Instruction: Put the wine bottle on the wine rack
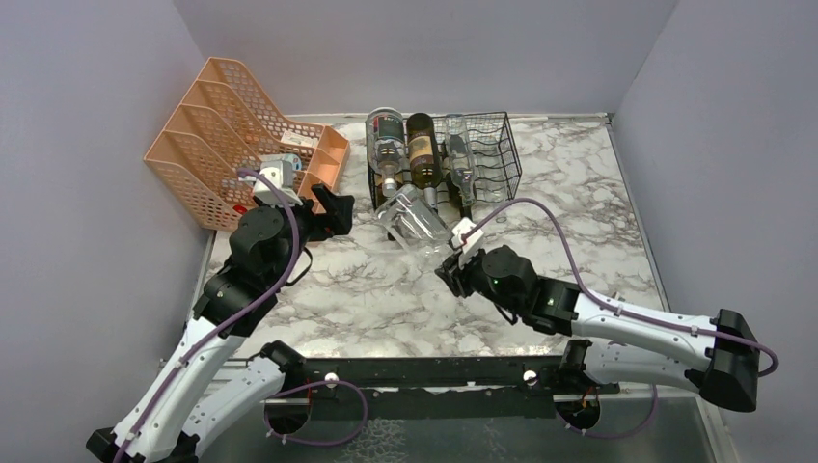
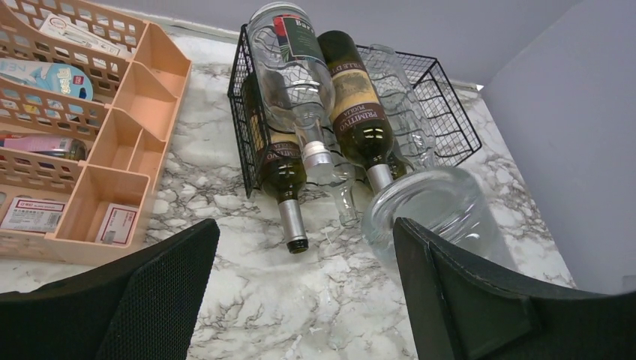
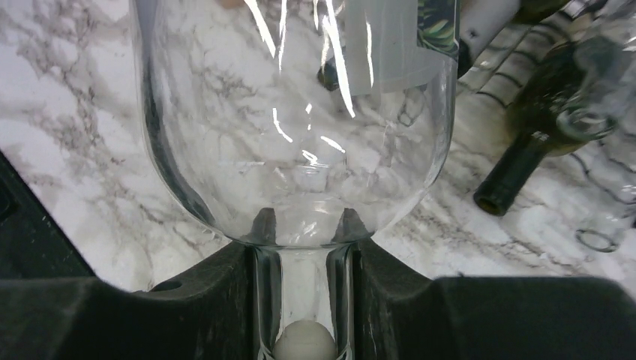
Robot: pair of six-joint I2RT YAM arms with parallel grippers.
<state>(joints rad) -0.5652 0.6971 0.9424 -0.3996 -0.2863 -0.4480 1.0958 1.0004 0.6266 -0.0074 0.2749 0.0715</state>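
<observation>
Status: gripping the clear wine bottle [image 3: 300,135] by its neck with the right tool [image 3: 304,300], black fingers [image 3: 217,307] clamping in from both sides, pale stopper [image 3: 304,341] showing inside the neck between them. Holding the bottle tilted above the marble worktop [image 1: 386,299], base pointing toward the wine rack [image 1: 492,145], neck pointing back toward the arm bases. Hanging it just in front of the left half of the rack's front, not yet resting on any wire tier; touching the rack front or not – cannot tell from these views. Seeing at least four other bottles lying in the left part of the rack, necks sticking out toward the arms: clear green-label bottle [image 2: 292,67] on top, dark Primitivo bottle [image 2: 360,105] right beside it, second dark bottle [image 2: 279,169] on the tier below, another clear bottle [image 2: 401,105] further right. Holding the left tool [image 2: 306,225] wide open, gripping nothing, hovering over the worktop just beside the peach mesh organizer [image 1: 207,145], camera facing the rack and the held bottle. Spotting small packets and cards in the organizer compartments. Sitting apart from the right tool, with the held bottle between the two
</observation>
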